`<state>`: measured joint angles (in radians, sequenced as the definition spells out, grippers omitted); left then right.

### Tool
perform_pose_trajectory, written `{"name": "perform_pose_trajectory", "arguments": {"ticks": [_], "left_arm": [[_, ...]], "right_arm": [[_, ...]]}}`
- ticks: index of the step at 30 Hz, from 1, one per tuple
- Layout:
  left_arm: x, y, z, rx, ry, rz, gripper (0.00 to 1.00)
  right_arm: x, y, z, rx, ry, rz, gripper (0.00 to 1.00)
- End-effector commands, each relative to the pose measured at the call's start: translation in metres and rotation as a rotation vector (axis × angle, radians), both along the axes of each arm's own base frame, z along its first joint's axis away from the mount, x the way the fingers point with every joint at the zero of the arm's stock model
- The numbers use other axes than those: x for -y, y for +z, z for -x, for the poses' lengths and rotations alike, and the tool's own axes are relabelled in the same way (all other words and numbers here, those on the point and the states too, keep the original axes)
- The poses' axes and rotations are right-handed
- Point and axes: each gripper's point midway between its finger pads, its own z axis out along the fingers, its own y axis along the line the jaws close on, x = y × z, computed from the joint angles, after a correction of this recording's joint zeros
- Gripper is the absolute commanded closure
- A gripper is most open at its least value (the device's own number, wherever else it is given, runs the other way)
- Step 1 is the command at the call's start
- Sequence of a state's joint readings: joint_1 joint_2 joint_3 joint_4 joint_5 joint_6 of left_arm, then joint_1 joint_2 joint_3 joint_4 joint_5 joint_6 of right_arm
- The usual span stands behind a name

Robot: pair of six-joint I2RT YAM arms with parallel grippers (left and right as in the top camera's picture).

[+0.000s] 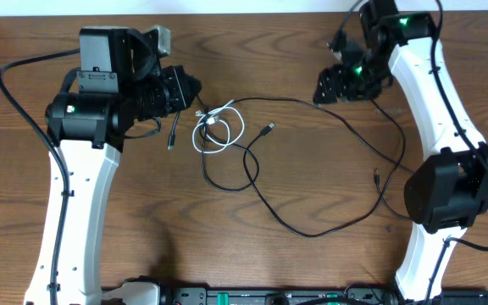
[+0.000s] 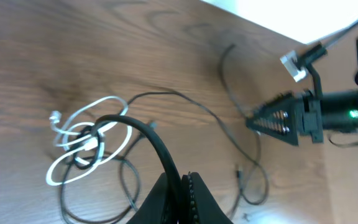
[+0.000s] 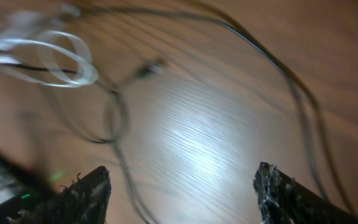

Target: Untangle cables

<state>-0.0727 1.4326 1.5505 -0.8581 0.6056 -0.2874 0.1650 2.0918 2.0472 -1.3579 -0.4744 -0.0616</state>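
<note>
A white cable (image 1: 219, 129) lies coiled at mid-table, tangled with thin black cables (image 1: 312, 229) that loop out to the right and front. My left gripper (image 1: 191, 88) sits just left of the coil. In the left wrist view its jaws (image 2: 183, 186) are shut on a black cable (image 2: 149, 133) that arches up to the white coil (image 2: 79, 146). My right gripper (image 1: 325, 85) hovers at the back right, above the table. It is open and empty (image 3: 182, 186), with the blurred white coil (image 3: 61, 59) and black cables (image 3: 114, 115) beyond it.
Loose black plug ends (image 1: 171, 140) lie at mid-table (image 1: 268, 129), to the right (image 1: 378, 176) and by the left arm. A thick black arm wire (image 1: 24, 63) curves at the far left. A black bar (image 1: 252, 296) runs along the front edge.
</note>
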Motion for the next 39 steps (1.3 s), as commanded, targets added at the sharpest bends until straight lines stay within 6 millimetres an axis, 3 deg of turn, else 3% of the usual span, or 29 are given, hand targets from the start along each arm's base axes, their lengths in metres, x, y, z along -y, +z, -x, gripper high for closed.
{"name": "perform_pose_trajectory", "arguments": {"ticks": [1, 4, 7, 18, 27, 39], "left_arm": [[0.014, 0.015, 0.004, 0.036, -0.084, 0.081, 0.92], [0.017, 0.021, 0.002, 0.059, -0.093, 0.100, 0.92], [0.019, 0.026, -0.001, 0.070, -0.088, 0.122, 0.92], [0.022, 0.035, -0.004, 0.099, -0.100, 0.152, 0.92], [0.022, 0.035, -0.004, 0.093, -0.093, 0.158, 0.92], [0.021, 0.034, -0.005, 0.067, -0.067, 0.173, 0.92]], "right_arm": [[-0.037, 0.039, -0.002, 0.071, 0.102, -0.256, 0.27], [-0.055, 0.053, -0.002, 0.089, 0.136, -0.374, 0.30], [-0.066, 0.054, 0.000, 0.077, 0.135, -0.383, 0.33], [-0.112, 0.019, 0.004, -0.009, 0.016, -0.208, 0.35], [-0.153, 0.003, 0.006, -0.073, -0.041, -0.232, 0.40], [-0.183, -0.011, 0.007, -0.092, -0.097, -0.219, 0.46]]}}
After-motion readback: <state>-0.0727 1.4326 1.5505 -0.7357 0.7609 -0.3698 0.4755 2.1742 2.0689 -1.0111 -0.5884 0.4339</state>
